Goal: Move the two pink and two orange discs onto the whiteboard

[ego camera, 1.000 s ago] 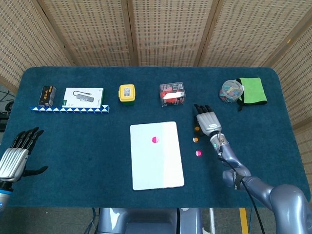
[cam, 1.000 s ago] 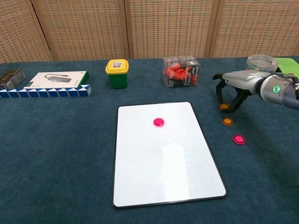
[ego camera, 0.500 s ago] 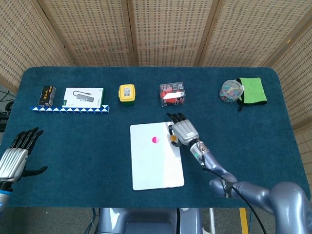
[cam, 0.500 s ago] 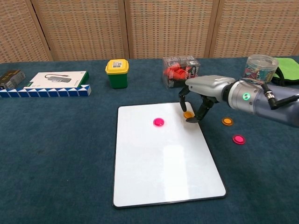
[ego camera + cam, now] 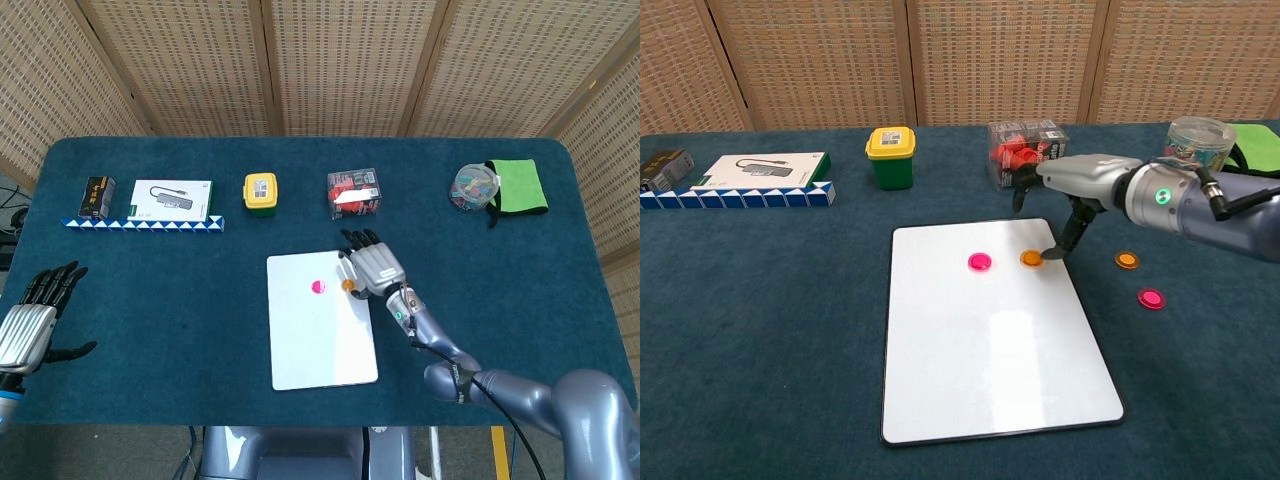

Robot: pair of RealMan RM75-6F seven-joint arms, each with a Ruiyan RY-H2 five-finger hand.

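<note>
Here, a whiteboard [image 5: 990,340] lying flat on the dark blue table [image 5: 770,330], near the middle, long side running near to far. On its far part, a pink disc [image 5: 980,262] and, just to the right, an orange disc [image 5: 1031,258], both flat on the white surface and apart from each other. Right hand [image 5: 1065,195] poised over the far right corner of the whiteboard, fingers pointing down; one fingertip [image 5: 1052,254] at the right edge of the orange disc on the board, touching or just beside it, hard to say which from the chest view. In the head view the same right hand [image 5: 372,265] over the board's far right edge, the orange disc [image 5: 348,285] peeking out at its left side; nothing gripped, fingers loosely spread. Off the board to the right, on the cloth, a second orange disc [image 5: 1126,260] and, nearer, a second pink disc [image 5: 1151,298], both well clear of the hand. Left hand [image 5: 35,318] held up at the near left edge of the table, fingers apart and holding nothing. Along the far side, left to right: a white box [image 5: 760,169], a yellow-lidded green container [image 5: 890,156], a clear box of red pieces [image 5: 1025,153], a clear jar [image 5: 1195,140] and a green cloth [image 5: 520,186].
</note>
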